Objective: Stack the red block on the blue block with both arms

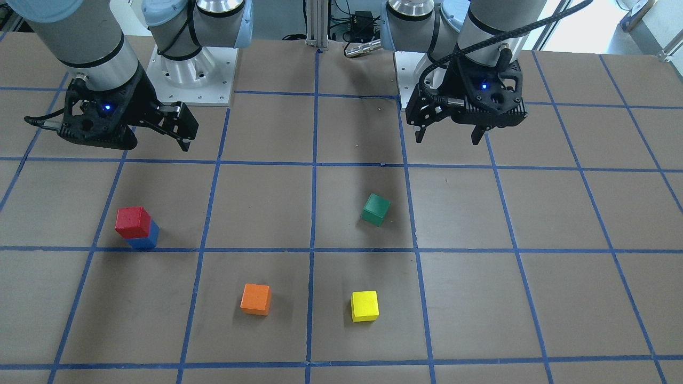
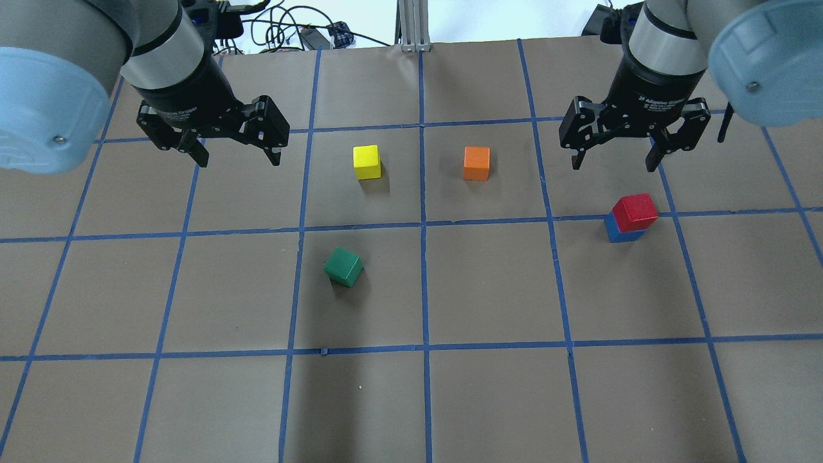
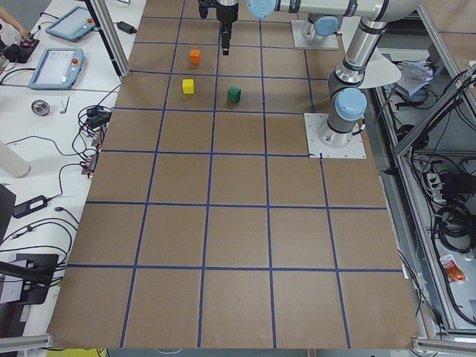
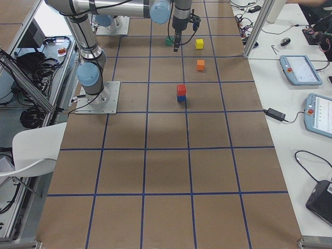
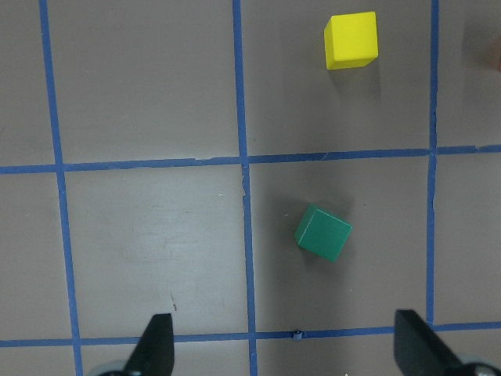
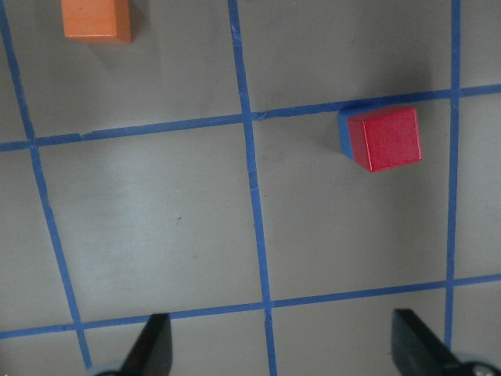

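Well, the small solid matte-faced red block (image 2: 635,211) already sits on top of the matching blue block (image 2: 616,230), the pair standing on the brown paper-covered tabletop (image 2: 488,399) in the robot's right half, roughly midway between the robot's edge and the operators' edge. The black two-finger right gripper (image 2: 612,164) hangs above the table just beyond the stack toward the robot's edge, jaws spread wide and empty. The left gripper (image 2: 239,159) hovers over the other half, equally wide and empty. A sliver of blue shows along one side of the red. From where I look it may be a slight offset or only the viewing angle, so I cannot say how squarely it rests. These cubes look light, rigid and not slick, so they should bear a firm pinch without harm. If a correction is wanted, I would take the red one on two opposite upright faces, mid-height, clear of the blue. The green cube (image 2: 344,267), yellow cube (image 2: 366,162) and orange cube (image 2: 476,163) stand well apart from the stack.
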{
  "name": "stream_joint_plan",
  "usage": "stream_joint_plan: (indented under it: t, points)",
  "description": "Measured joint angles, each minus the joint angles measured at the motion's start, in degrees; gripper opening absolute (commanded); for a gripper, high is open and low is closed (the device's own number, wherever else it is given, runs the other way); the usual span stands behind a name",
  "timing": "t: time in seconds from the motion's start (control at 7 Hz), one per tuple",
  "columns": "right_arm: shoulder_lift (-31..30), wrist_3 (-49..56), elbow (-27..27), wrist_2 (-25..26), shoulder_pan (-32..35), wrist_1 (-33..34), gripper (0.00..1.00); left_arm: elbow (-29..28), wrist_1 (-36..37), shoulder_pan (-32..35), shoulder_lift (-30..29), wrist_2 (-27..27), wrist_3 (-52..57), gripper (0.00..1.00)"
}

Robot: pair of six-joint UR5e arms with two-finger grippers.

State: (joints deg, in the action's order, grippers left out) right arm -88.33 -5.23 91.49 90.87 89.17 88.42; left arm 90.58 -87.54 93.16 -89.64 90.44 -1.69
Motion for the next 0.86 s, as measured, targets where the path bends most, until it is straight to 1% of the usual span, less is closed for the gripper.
stream_joint_plan:
  t: [0.86]
  points:
    - [0.0, -0.2, 0.9, 0.2, 0.1, 0.4, 1.00, 0.0, 0.0, 0.0, 0.0, 0.0, -0.1, 1.00]
